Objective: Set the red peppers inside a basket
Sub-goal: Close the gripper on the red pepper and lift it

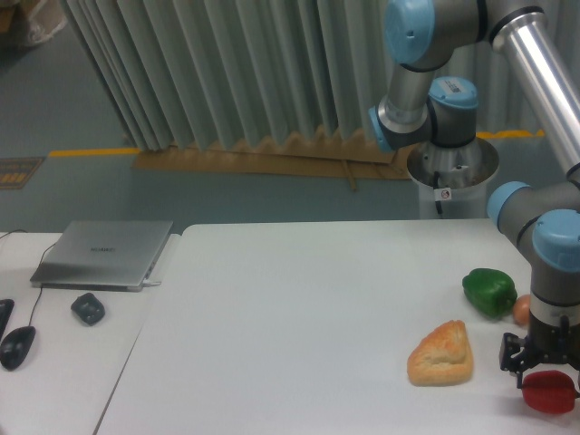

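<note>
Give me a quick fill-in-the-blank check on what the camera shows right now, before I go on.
1. The gripper is right above the ____ pepper.
2. The pastry lies to the ____ of the red pepper in the image.
3. The closed laptop is at the image's ____ side.
4. The green pepper lies ____ from the camera than the pastry.

Missing words: red; left; left; farther

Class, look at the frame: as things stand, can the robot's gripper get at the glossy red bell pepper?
Probably yes. The gripper sits directly over the glossy red bell pepper, apparently at its top. The bread lies clear to one side.
</note>
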Tool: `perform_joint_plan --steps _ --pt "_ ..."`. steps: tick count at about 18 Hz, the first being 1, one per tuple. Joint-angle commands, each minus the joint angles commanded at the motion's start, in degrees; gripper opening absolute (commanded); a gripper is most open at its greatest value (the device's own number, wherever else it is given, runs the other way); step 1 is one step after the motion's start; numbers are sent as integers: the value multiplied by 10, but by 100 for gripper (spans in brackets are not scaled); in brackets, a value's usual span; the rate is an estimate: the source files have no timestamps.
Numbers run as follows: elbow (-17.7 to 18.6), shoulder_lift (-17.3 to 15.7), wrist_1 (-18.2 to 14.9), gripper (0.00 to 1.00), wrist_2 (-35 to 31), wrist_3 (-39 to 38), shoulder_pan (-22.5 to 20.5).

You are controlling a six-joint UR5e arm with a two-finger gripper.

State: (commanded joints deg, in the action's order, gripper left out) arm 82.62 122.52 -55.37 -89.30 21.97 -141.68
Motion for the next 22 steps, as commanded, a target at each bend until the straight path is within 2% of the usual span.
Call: perform_joint_plan --steps 1,5,12,15,17,22 --pt "0 1 0 84 0 0 0" --pt "3 -3 -1 70 0 4 1" --pt "5 -20 -5 69 15 26 -3" --pt "7 -43 -10 69 32 27 -4" --pt "7 -60 -36 69 40 32 -11" --pt "2 -83 -84 69 40 131 -30"
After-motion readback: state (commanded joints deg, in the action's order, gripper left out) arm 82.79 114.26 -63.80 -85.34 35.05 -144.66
